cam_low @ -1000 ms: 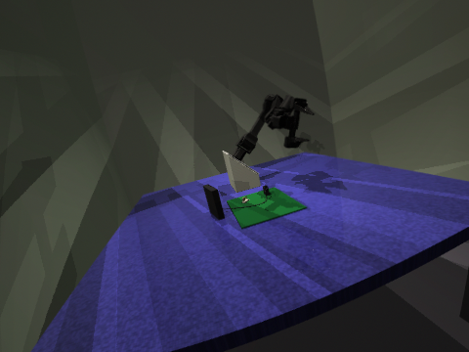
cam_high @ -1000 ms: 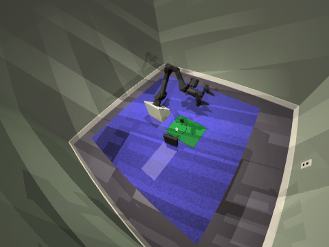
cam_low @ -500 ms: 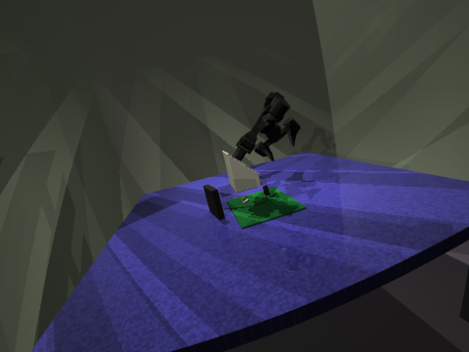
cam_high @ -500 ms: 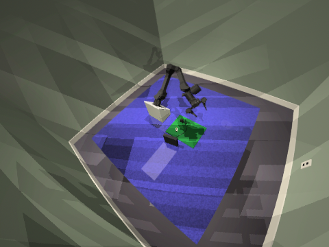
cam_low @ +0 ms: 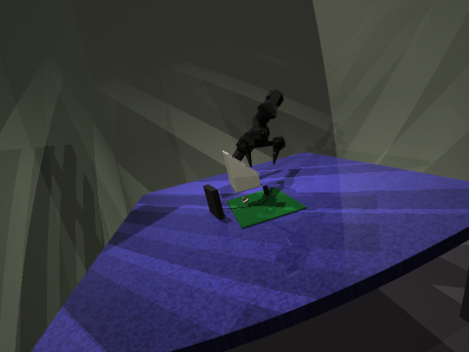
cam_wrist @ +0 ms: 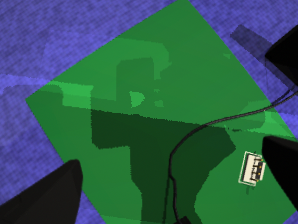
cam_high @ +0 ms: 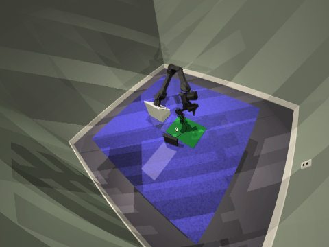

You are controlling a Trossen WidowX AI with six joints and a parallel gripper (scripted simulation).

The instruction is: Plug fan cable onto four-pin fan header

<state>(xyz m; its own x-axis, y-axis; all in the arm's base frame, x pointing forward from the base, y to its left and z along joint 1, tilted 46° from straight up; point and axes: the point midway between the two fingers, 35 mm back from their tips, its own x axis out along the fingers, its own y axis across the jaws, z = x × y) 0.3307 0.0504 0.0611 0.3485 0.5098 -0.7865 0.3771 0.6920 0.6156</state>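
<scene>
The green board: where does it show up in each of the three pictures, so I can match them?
Top view: the green board lies just right of the middle, below the dark arm.
Exterior view: it lies flat near the middle, right of the black upright block.
Wrist view: it fills most of the picture.
Shared landmark: the small white socket on the board, visible in all three.

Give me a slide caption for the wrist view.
Open, empty hand hovering over the green board, white fan header at right, black cable trailing across.

We see a matte black jointed arm (cam_high: 175, 79) of blocky links, ending in a gripper (cam_low: 262, 155) with two tapered black fingers.
</scene>
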